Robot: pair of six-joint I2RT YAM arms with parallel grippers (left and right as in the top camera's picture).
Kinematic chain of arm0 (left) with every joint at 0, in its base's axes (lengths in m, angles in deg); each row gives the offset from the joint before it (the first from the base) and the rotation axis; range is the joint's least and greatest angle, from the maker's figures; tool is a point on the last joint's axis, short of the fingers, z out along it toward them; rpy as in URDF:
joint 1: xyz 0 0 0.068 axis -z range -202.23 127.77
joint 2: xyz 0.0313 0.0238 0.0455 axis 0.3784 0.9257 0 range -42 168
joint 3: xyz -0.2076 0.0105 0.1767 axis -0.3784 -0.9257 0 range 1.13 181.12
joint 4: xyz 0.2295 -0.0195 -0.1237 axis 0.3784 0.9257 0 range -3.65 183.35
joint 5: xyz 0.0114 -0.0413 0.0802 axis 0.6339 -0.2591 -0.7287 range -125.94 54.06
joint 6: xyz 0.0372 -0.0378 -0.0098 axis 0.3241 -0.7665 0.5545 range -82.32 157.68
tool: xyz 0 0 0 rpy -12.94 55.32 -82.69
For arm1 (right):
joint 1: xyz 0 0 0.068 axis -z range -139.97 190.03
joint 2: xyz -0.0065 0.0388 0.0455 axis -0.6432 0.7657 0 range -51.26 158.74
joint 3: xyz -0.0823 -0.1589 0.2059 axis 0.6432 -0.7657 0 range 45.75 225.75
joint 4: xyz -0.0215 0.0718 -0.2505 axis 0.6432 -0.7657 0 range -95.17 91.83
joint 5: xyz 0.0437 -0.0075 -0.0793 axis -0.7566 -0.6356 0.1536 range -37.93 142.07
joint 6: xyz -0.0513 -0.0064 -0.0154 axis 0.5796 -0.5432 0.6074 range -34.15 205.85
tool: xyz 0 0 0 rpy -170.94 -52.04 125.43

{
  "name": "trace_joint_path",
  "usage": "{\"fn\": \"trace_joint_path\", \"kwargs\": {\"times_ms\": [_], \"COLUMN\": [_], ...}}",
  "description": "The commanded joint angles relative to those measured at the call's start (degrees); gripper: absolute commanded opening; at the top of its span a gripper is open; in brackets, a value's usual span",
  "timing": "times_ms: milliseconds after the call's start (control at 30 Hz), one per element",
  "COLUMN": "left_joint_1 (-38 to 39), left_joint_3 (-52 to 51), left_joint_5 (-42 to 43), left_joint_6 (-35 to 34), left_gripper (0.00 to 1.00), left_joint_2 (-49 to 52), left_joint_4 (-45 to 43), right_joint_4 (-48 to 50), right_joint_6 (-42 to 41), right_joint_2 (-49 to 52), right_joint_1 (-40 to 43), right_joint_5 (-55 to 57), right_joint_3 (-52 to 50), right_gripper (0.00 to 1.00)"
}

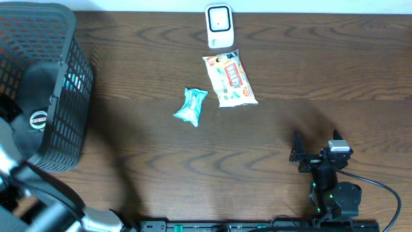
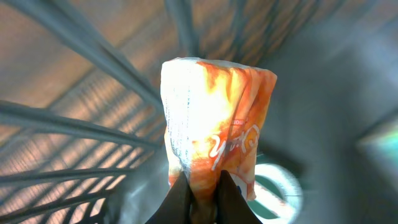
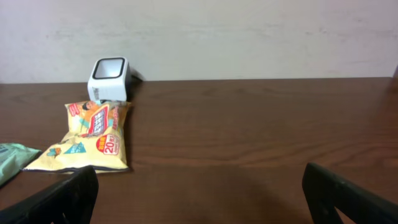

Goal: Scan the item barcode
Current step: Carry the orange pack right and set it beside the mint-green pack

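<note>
In the left wrist view, my left gripper point(image 2: 203, 183) is down inside the grey plastic basket point(image 1: 72, 96). It is shut on the lower edge of an orange and white snack packet point(image 2: 211, 112), which stands up above the fingers. The barcode scanner point(image 1: 219, 26), a small white box with a dark window, stands at the table's far edge. My right gripper point(image 3: 199, 186) is held raised at the near right of the table, open wide with nothing between its fingers point(image 3: 68, 196). It faces the scanner point(image 3: 109, 78).
A yellow snack bag point(image 1: 230, 78) lies just in front of the scanner. A teal packet point(image 1: 191, 106) lies to its left. Both also show in the right wrist view: the yellow snack bag point(image 3: 93, 137) and the teal packet point(image 3: 12, 158). Basket bars point(image 2: 74, 127) surround the left gripper.
</note>
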Motion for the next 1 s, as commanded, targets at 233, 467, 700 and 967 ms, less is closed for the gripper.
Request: {"fn": "trace_joint_path", "kwargs": {"times_ms": [233, 467, 700, 967], "left_joint_1": [0.33, 9.77, 31.08, 51.47], "left_joint_3": [0.7, 0.68, 0.68, 0.68], "left_joint_5": [29.88, 45.77, 50.03, 35.34], "left_joint_6": [-24.28, -36.59, -35.23, -29.94], "left_gripper": [0.07, 0.07, 0.07, 0.07], "left_joint_2": [-19.65, -27.52, -31.1, -27.08], "left_joint_4": [-8.15, -14.38, -12.79, 1.88], "right_joint_4": [-0.22, -0.22, -0.22, -0.22], "right_joint_6": [-0.76, -0.76, -0.76, -0.76], "right_joint_2": [-0.26, -0.26, -0.26, -0.26], "right_joint_1": [-0.5, -0.5, -0.5, -0.5], "right_joint_5": [-0.33, -0.35, -0.33, -0.33], "right_joint_3": [-0.07, -0.07, -0.07, -0.07], "right_gripper": [0.99, 0.99, 0.99, 0.99]}}
